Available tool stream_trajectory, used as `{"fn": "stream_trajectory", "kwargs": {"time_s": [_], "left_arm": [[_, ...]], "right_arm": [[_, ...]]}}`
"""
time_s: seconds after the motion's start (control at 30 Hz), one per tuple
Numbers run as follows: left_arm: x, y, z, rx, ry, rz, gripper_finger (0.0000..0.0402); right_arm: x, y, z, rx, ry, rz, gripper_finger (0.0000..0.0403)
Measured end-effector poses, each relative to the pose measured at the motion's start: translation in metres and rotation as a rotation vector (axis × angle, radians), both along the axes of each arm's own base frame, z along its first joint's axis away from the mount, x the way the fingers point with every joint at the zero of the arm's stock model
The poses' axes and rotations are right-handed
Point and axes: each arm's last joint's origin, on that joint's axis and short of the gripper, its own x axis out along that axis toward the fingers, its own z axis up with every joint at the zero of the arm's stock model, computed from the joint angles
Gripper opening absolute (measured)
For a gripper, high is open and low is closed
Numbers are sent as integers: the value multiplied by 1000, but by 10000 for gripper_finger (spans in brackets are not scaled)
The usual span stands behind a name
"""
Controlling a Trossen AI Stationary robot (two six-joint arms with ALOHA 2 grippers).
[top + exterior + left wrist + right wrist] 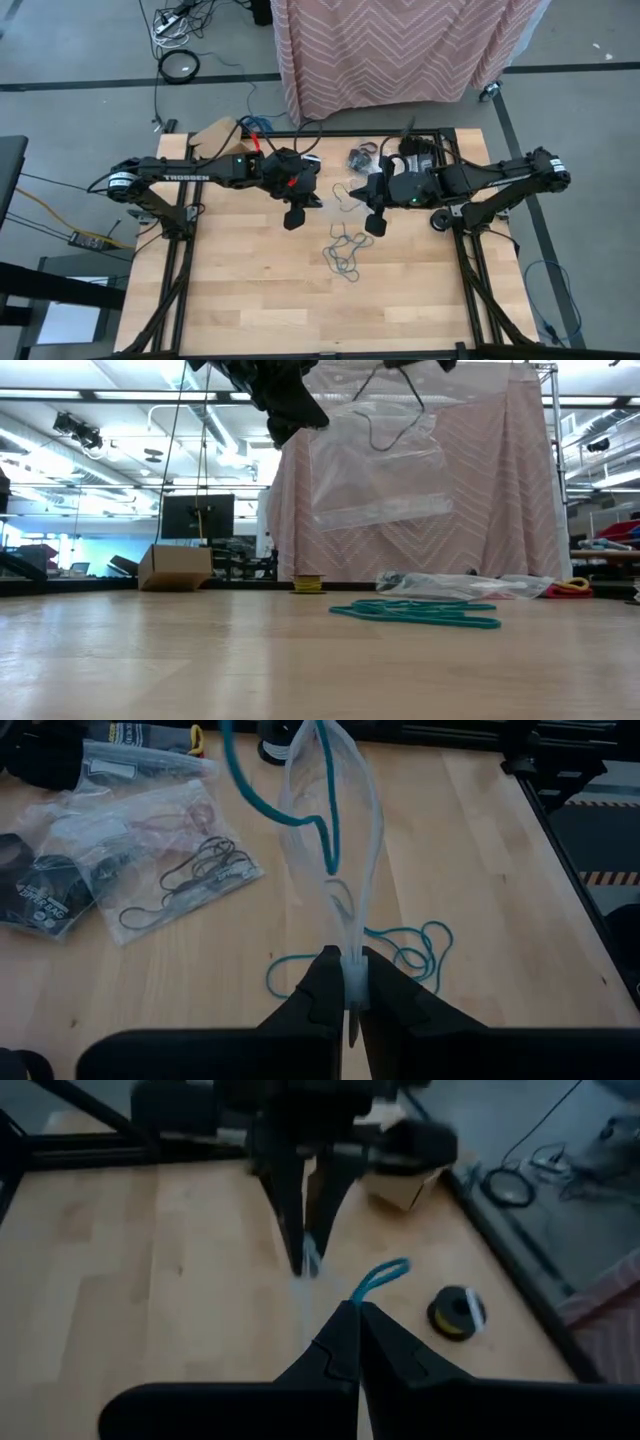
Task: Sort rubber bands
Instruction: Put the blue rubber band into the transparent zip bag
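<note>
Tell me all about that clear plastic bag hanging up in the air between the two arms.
The clear bag is thin, see-through, slightly crinkled plastic, hanging above the wooden table. The left gripper is shut on one edge of it, and it hangs loose with its sides bowed apart. A teal rubber band loops at its mouth, pinched by the right gripper, shut just beside the bag. More teal bands lie on the table below, not touching it.

Matt wood table, clear plastic bag
</note>
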Motion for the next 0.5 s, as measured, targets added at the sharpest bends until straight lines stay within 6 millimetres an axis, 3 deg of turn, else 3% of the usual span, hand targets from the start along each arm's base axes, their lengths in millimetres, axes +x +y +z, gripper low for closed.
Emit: {"fn": "stream_trajectory", "kwargs": {"time_s": [0.2,0.5], "left_arm": [[0,0,0,4,0,-3,25],[-3,1,-4,16,46,-14,26]], "right_arm": [[4,1,-21,52,45,25,0],[8,3,-19,87,-14,78,0]]}}
